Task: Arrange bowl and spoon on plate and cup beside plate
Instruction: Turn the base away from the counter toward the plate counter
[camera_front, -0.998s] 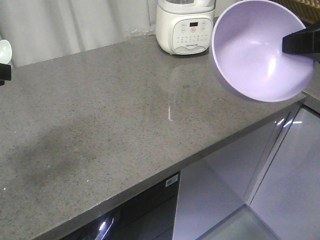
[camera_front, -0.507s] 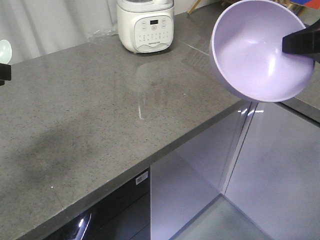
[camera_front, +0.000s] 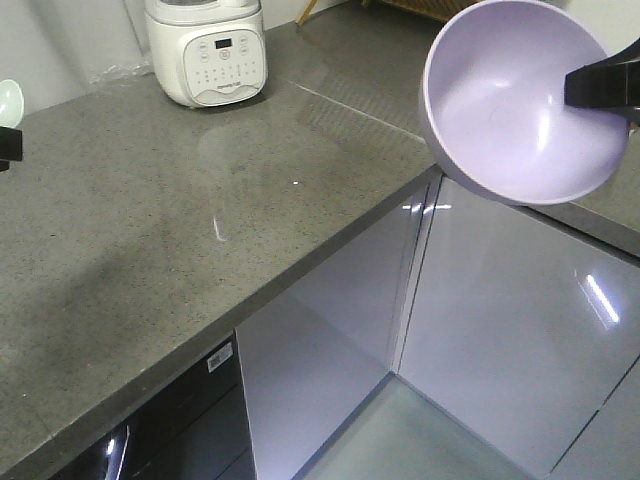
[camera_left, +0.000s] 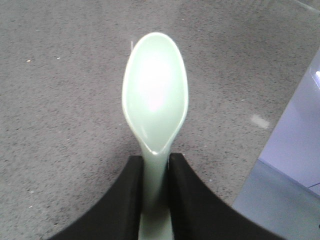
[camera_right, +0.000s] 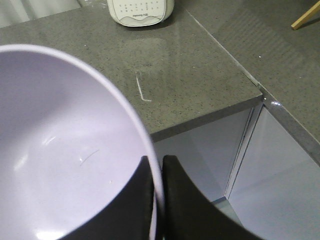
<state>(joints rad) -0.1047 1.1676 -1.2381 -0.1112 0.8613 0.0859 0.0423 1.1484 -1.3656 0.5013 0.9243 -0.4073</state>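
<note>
Judged from what shows, the task is early. The right gripper (camera_right: 156, 160) pinches the lavender bowl (camera_front: 520, 100) by its rim, aloft beyond the countertop (camera_front: 150, 230) corner. The left gripper (camera_left: 155, 159) clamps the mint spoon (camera_left: 155, 95) by its handle above the stone. Neither plate nor cup is in view. A white kitchen appliance (camera_front: 208, 55) stands at the back, well apart from both arms.

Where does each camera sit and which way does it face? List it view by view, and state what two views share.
Front view: raised between the arms, looking down at the grey countertop and cabinet doors; left claw with the spoon at the left edge, right claw with the bowl top right.
Left wrist: behind the left claw, looking along the spoon at the countertop.
Right wrist: behind the right claw pinching the bowl's rim, facing the counter corner.
Front and right wrist share the white appliance.
</note>
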